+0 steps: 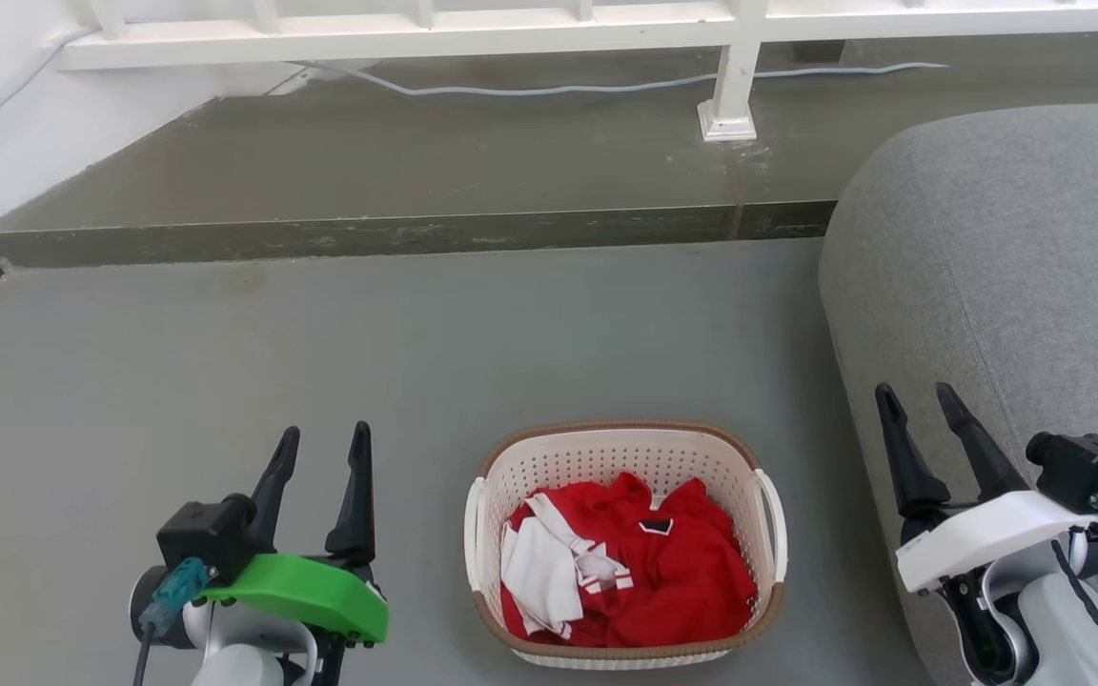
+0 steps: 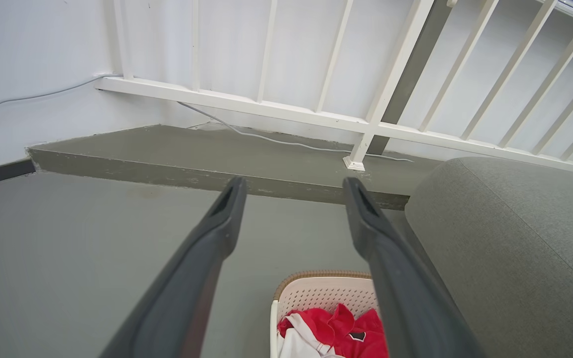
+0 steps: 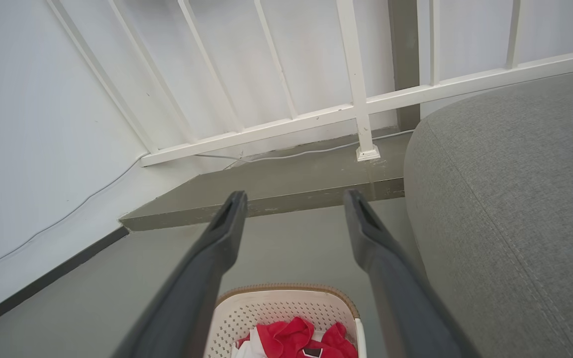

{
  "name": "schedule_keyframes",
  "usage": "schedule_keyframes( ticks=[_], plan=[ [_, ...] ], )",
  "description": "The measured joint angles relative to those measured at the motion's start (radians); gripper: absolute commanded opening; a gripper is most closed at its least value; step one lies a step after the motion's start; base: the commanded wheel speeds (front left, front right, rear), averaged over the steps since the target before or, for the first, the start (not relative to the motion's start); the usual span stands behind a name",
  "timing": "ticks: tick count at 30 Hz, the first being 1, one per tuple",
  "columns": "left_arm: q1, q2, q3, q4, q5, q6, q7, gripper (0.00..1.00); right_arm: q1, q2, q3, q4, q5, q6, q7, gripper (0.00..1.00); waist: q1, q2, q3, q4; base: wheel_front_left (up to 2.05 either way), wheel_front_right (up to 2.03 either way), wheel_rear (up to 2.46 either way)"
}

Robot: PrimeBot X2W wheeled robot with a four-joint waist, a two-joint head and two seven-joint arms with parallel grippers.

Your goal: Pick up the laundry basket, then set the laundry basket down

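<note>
Cream-white plastic laundry basket [image 1: 606, 467] was noted on the grey floor [image 1: 225, 381], near the sofa [image 1: 987, 267], between left gripper [image 1: 325, 432] and right gripper [image 1: 913, 391]. Both sets of jaws were recorded spread, clear of it.

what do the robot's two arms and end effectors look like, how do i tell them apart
The left end effector has two long dark tapered fingers, a bright green cover and a black camera block with a teal plug. The right end effector matches, but with a white cover on a pale forearm with a thin dark stripe.
</note>
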Motion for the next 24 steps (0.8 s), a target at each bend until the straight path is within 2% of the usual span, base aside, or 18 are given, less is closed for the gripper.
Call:
schedule_keyframes(
  ticks=[9,10,15,24],
  plan=[
    [0.004,-0.002,0.010,-0.005,0.001,-0.011,0.000,1.00,0.001,0.010,-0.012,-0.001,-0.011,0.000,0.000,1.00,0.0000,0.0000,0.004,-0.001,0.00,0.00,0.00],
    [0.005,-0.002,0.009,0.001,0.000,-0.012,0.001,0.00,0.001,0.012,-0.011,0.004,-0.011,0.000,0.000,0.00,0.0000,0.0000,0.004,-0.001,0.00,0.00,0.00],
    [0.033,-0.006,0.001,0.046,-0.006,-0.012,0.004,0.00,0.033,0.041,-0.004,0.047,-0.010,0.000,0.005,0.00,0.0000,0.0000,0.004,-0.001,0.00,0.00,0.00],
    [0.037,-0.006,0.009,0.041,-0.065,-0.012,0.014,0.00,0.039,0.046,-0.019,0.045,0.054,0.000,0.017,0.00,0.0000,0.0000,0.000,0.000,0.00,0.00,0.00]
  ],
)
